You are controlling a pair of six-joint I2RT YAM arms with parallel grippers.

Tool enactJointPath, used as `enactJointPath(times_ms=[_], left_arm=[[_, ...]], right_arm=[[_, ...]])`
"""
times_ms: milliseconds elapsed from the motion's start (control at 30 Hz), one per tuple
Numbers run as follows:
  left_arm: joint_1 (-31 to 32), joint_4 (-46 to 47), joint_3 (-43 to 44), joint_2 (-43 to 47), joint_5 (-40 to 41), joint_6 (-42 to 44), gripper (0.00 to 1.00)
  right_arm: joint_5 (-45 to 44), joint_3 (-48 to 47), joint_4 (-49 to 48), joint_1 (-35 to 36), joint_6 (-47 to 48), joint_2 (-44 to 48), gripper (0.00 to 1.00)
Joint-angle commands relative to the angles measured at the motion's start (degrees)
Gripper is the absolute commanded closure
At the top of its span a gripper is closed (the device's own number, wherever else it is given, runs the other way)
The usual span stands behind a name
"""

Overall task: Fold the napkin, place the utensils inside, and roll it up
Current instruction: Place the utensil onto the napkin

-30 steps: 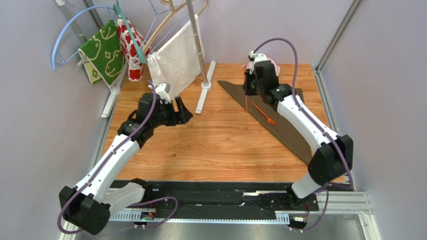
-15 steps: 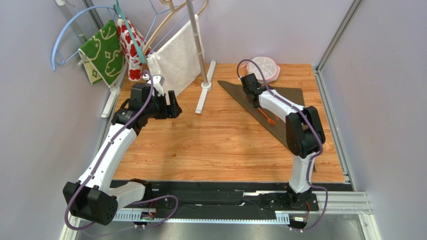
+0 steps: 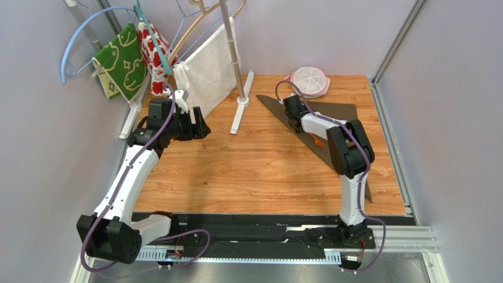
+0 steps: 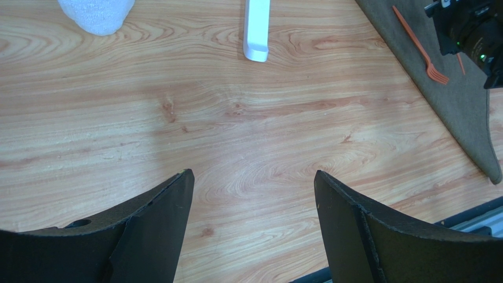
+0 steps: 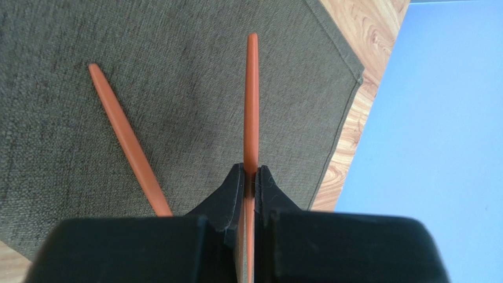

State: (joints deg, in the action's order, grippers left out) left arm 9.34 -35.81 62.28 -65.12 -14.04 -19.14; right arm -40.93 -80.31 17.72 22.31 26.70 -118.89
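The dark brown napkin lies folded into a triangle on the right of the table. My right gripper hangs low over its far part, shut on the thin handle of one orange utensil, which points away over the cloth. A second orange utensil, a fork, lies flat on the napkin just beside it. In the top view the right gripper is near the napkin's far left corner. My left gripper stands wide open and empty over bare wood at the far left.
A pink-and-white lidded dish sits behind the napkin at the back. A white rack foot and its pole stand at back centre. On the rack hang a white towel and a green patterned cloth.
The right gripper came down from near the dish to just over the napkin, still holding the utensil, its elbow folding up. The left gripper drew back leftwards.
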Motion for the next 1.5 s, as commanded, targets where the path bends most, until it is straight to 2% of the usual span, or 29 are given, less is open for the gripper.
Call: enactJointPath(times_ms=[0, 233, 433, 533, 600, 733, 833, 900, 1033, 1067, 1167, 1300, 1367, 1467], left_arm=[[-1.3, 1.0, -0.3, 0.0, -2.4, 0.2, 0.16], [-2.6, 1.5, -0.5, -0.7, -4.9, -0.6, 0.17], [-3.3, 1.8, -0.8, -0.9, -6.0, -0.9, 0.16], [-3.5, 1.8, -0.8, -1.0, -6.7, -0.8, 0.16], [-3.5, 1.8, -0.8, -0.9, -6.7, -0.9, 0.16], [-3.6, 1.7, -1.0, -0.6, -7.3, -0.9, 0.16], [-3.6, 1.7, -1.0, -0.3, -7.8, -0.7, 0.16], [-3.6, 1.5, -1.1, 0.3, -7.8, -0.3, 0.16], [-3.7, 1.7, -1.6, 1.4, -7.1, 0.3, 0.16], [-3.8, 1.7, -1.6, 1.6, -7.0, 0.3, 0.16], [-4.5, 1.8, -1.5, 1.3, -8.4, 0.1, 0.16], [-5.4, 2.2, -1.6, 0.7, -10.7, 0.0, 0.17], [-5.4, 2.2, -2.0, 0.9, -10.9, 0.2, 0.18], [-5.4, 2.7, -2.8, 1.6, -11.0, 0.5, 0.18]], right_arm=[[0.1, 2.2, -6.1, -0.3, 0.9, 0.0, 1.00], [0.2, 2.3, -6.4, -0.3, 0.5, -1.3, 0.99], [0.7, 2.1, -5.4, -0.3, -0.3, -1.5, 0.93], [0.6, 1.9, -5.1, -0.3, -1.2, -1.3, 0.77], [1.5, 1.9, -4.4, -0.3, -1.8, -0.7, 0.72], [3.8, 1.8, -3.0, -0.3, -5.0, 2.1, 0.53], [6.5, 2.2, -0.8, -0.4, -7.7, 7.1, 0.48], [9.1, 3.8, 1.4, -0.8, -12.4, 11.5, 0.47], [17.5, 8.1, 5.0, -5.4, -23.1, 28.1, 0.46], [21.9, 8.8, 6.8, -6.4, -25.2, 30.4, 0.46], [24.7, 10.7, 10.0, -7.1, -30.2, 34.7, 0.46], [34.9, 11.7, 9.4, -7.2, -34.7, 32.5, 0.46], [36.4, 10.4, 9.6, -7.0, -38.5, 30.5, 0.48], [34.2, 10.9, 10.3, -7.2, -45.1, 28.5, 0.49]])
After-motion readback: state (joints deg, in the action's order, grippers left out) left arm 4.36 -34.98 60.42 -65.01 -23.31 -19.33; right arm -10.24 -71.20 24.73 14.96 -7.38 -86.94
